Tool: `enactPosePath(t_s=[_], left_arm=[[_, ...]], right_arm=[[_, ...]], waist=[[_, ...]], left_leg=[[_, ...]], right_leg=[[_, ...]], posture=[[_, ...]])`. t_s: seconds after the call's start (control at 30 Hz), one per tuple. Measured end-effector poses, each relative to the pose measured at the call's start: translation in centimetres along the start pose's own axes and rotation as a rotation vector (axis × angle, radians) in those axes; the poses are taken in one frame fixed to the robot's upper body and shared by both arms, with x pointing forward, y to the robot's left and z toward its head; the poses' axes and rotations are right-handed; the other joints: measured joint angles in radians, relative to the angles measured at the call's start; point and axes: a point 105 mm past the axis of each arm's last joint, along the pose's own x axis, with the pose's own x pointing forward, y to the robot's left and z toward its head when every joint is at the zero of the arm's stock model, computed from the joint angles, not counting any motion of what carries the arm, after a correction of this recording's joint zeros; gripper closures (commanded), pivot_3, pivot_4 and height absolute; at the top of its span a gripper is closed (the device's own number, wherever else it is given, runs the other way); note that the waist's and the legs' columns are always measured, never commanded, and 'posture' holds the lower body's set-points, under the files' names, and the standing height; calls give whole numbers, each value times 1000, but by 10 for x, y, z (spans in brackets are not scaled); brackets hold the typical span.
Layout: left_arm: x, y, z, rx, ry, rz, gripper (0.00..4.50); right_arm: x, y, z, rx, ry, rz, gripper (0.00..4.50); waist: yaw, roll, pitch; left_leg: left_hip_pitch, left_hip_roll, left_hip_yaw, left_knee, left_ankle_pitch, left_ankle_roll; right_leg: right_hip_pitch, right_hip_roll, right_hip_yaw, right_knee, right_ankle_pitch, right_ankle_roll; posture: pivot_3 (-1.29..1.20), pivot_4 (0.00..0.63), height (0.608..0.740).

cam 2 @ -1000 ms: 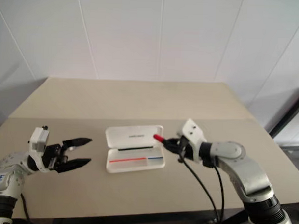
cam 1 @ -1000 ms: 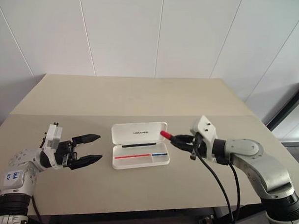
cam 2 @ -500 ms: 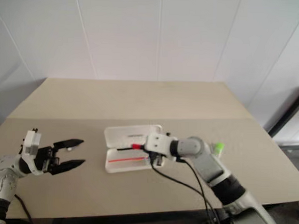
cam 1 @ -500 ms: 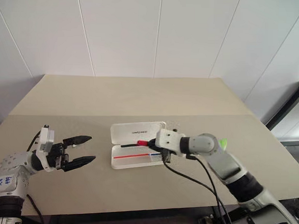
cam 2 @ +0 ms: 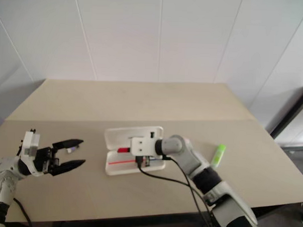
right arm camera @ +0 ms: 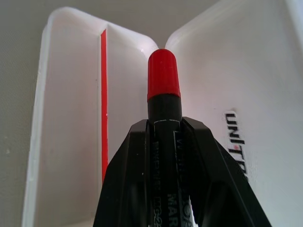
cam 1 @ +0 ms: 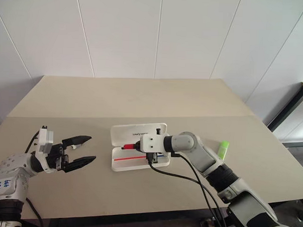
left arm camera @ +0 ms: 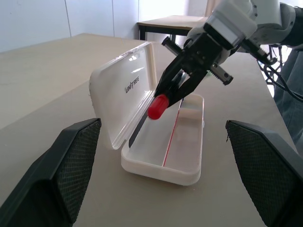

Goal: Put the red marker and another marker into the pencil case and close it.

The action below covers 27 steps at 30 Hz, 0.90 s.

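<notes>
1. Swung in across the counter [cam 1: 139, 193] from beside the pencil case [cam 1: 139, 153] — right end effector [left arm camera: 171, 90] now over its open tray, clamped on the red marker [right arm camera: 163, 90].
2. Marker poised just above the tray, cap toward the hinge; release looks next.
3. Lime-green highlighter [cam 1: 223, 148] uncovered, lying well right of the case — second pick.
4. Left end effector [cam 1: 83, 150] spread wide, empty, drifted slightly outward.

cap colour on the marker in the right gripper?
Red cap on a black barrel, held by the right gripper; clearest in the right wrist view.
</notes>
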Motion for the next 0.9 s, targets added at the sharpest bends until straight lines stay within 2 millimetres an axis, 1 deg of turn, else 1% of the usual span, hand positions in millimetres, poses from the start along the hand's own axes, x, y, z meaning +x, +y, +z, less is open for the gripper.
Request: enactPosePath(t_s=[0.07,0.1,0.13,0.23,0.33,0.47,0.53,0.6,0.7,0.9], left_arm=[[2,-1,2,9,-2,-4,0],[2,-1,2,10,-2,-4,0],[2,-1,3,9,-1,-3,0],[4,-1,4,9,-1,-1,0],[6,-1,7,20,-2,-5,0],[6,-2,7,18,-5,-5,0],[7,-2,7,17,-9,-5,0],[8,-2,6,13,-16,-4,0],[10,-2,6,11,-23,-7,0],[16,-3,6,10,-45,-19,0]], right_arm=[[4,2,0,6,-2,7,3140],[6,2,0,6,-4,8,2405],[7,3,-1,5,-3,9,2153],[10,4,-4,14,7,9,1093],[10,1,-4,12,9,-10,59],[8,-1,-2,25,4,-13,22],[4,0,3,67,-26,-15,22],[-4,-1,10,130,-67,-23,22],[-16,0,18,234,-120,-22,22],[-48,10,19,379,-157,5,22]], waist=[[0,0,0],[0,0,0],[0,0,0],[0,0,0],[0,0,0],[0,0,0],[1,0,0],[3,0,0],[3,0,0],[5,0,0]], left_leg=[[0,0,0,0,0,0],[0,0,0,0,0,0],[0,0,0,0,0,0],[0,0,0,0,0,0],[0,0,0,0,0,0],[0,1,0,0,0,-1],[0,1,0,0,0,-1],[0,1,0,0,0,-1],[0,1,-1,0,0,-1],[0,1,-1,0,0,-1]], right_leg=[[0,0,0,0,0,0],[0,0,0,0,0,0],[0,0,0,0,0,0],[0,0,0,0,0,0],[0,0,0,0,0,0],[0,1,0,0,0,0],[0,1,0,1,0,0],[0,1,-1,1,2,4],[0,1,-1,1,2,4],[0,0,-1,0,2,3]], posture=[[0,150,740],[0,150,740],[0,150,740],[0,150,740],[0,150,740],[0,150,740],[0,150,740],[0,150,740],[0,150,740],[0,150,740]])
